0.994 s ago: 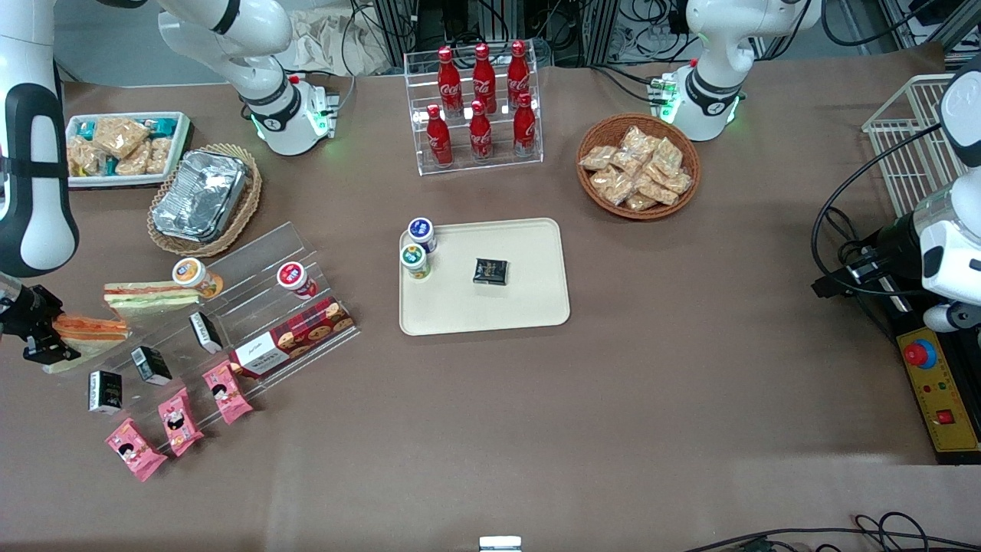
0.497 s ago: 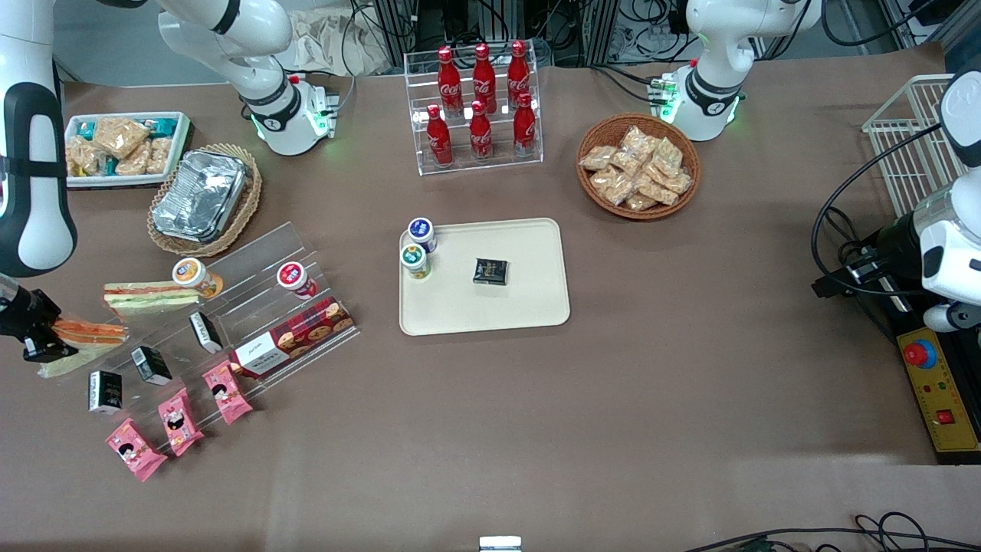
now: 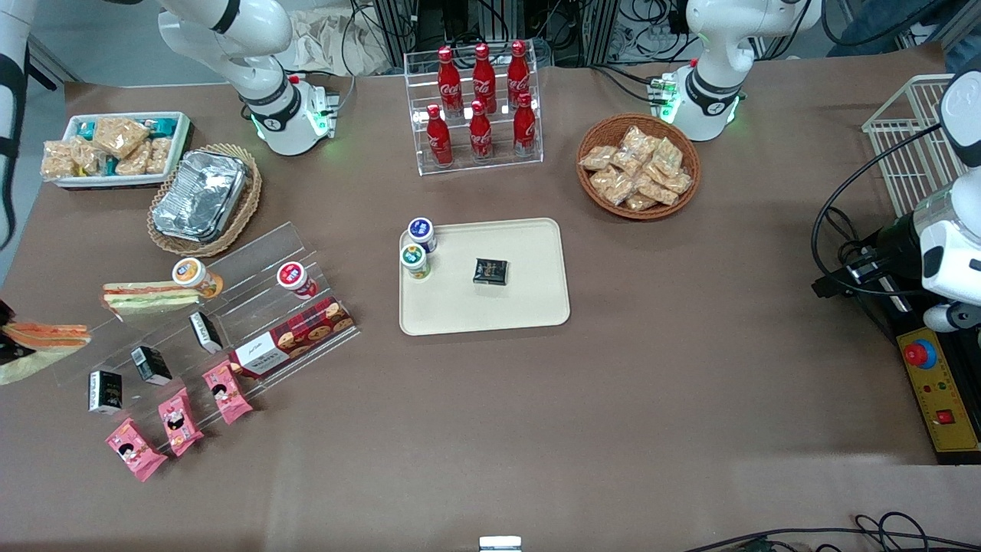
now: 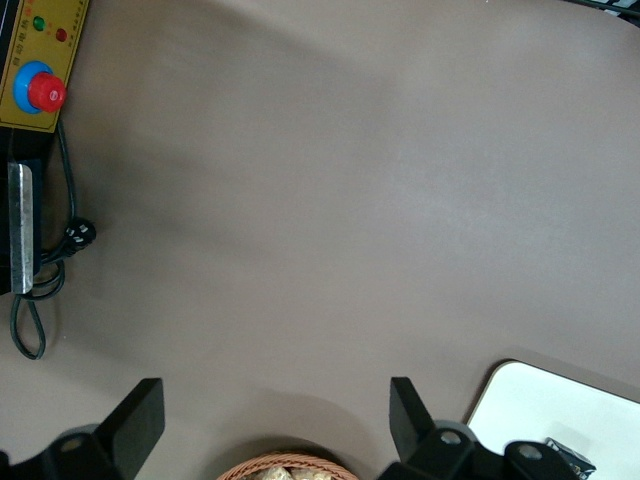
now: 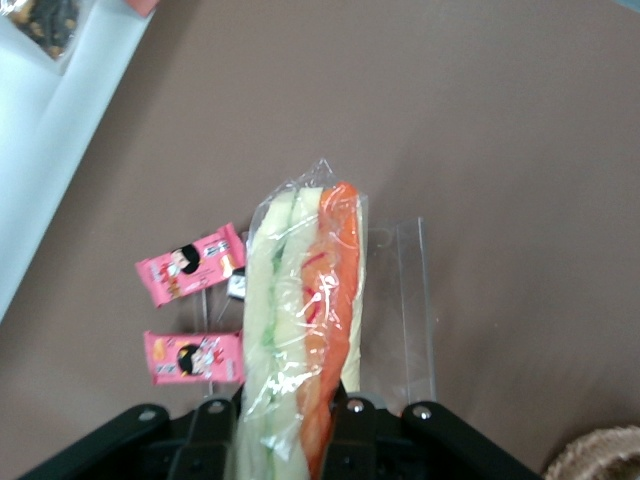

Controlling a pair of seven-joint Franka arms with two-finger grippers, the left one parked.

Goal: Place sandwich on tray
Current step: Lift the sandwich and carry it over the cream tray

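Observation:
The clear-wrapped sandwich (image 5: 300,320), with a thick orange layer beside pale bread and green filling, is clamped upright in my right gripper (image 5: 285,425). Black fingers (image 5: 352,418) press it from both sides. In the front view the sandwich (image 3: 44,337) hangs at the working arm's end of the table, above the table surface, and only a dark bit of the gripper (image 3: 9,351) shows at the frame edge. The cream-beige tray (image 3: 521,299) lies flat in the table's middle, far from the sandwich. It holds two small cups (image 3: 418,249) and a dark packet (image 3: 490,271).
A flatter sandwich (image 3: 146,297) rests on the clear stepped rack (image 3: 253,307), with cups, a cookie box (image 3: 291,337) and small dark boxes. Pink snack packs (image 3: 180,418) lie nearer the camera. A foil container (image 3: 201,195), cola rack (image 3: 479,107) and snack basket (image 3: 638,165) stand farther back.
My gripper has carried the sandwich off the clear rack toward the working arm's end of the table. The arm has slid almost out of the front view.

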